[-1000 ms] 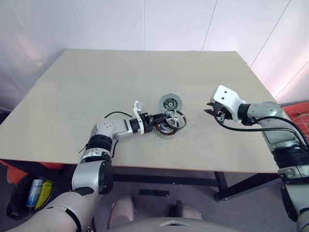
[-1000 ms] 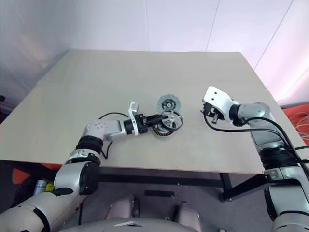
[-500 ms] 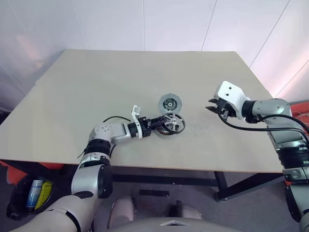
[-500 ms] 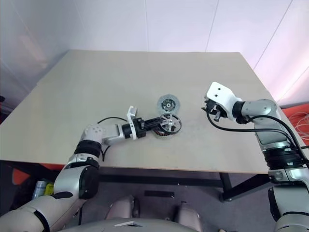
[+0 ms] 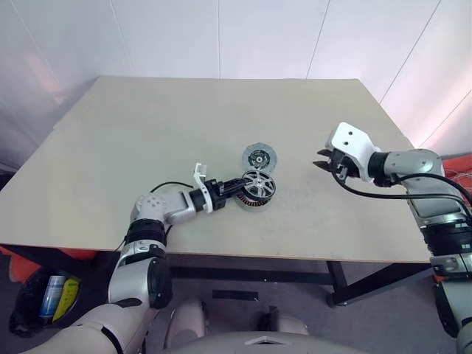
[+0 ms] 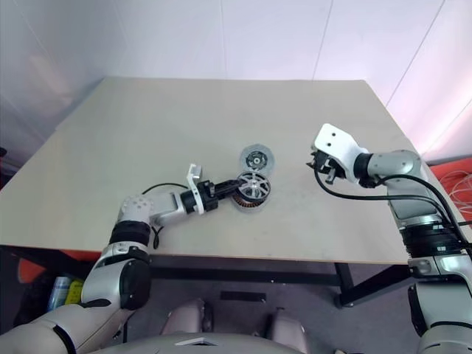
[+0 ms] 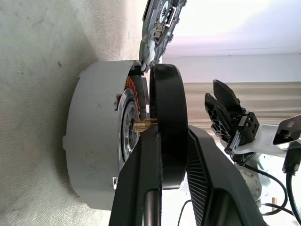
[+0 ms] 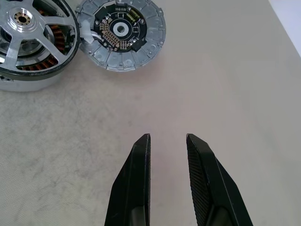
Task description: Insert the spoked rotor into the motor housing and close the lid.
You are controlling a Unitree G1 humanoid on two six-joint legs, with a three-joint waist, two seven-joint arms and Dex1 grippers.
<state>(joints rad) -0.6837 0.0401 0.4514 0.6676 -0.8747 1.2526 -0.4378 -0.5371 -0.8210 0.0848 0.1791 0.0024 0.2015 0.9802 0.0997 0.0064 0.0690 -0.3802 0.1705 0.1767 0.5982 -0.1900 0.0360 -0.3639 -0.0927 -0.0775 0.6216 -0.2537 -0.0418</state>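
- A bare tan tabletop (image 5: 147,133) stretches wide around a small cluster of parts near its middle; the near edge lies closest to them, and open surface runs to the far and side edges.
- The left arm reaches low across the tabletop from the near-left, its forearm almost level and pointing toward the right.
- The left end effector (image 5: 240,184) is clamped on the black rim of the rotor (image 5: 258,181) — one finger (image 7: 143,183) under the rim, the other over it.
- The rotor sits over the mouth of the housing (image 7: 94,150), tilted and not fully seated; copper windings and the silver centre show in the gap between them.
- The housing rests on the tabletop under the rotor.
- The lid (image 5: 260,157) lies flat just beyond the housing, its edge touching or nearly touching it — dark inner ring facing up.
- The right arm comes in from the right, elbow out, wrist angled down and toward the left.
- The right end effector (image 8: 167,137) hangs above bare tabletop well apart from the parts, fingers a little apart and gripping nothing.
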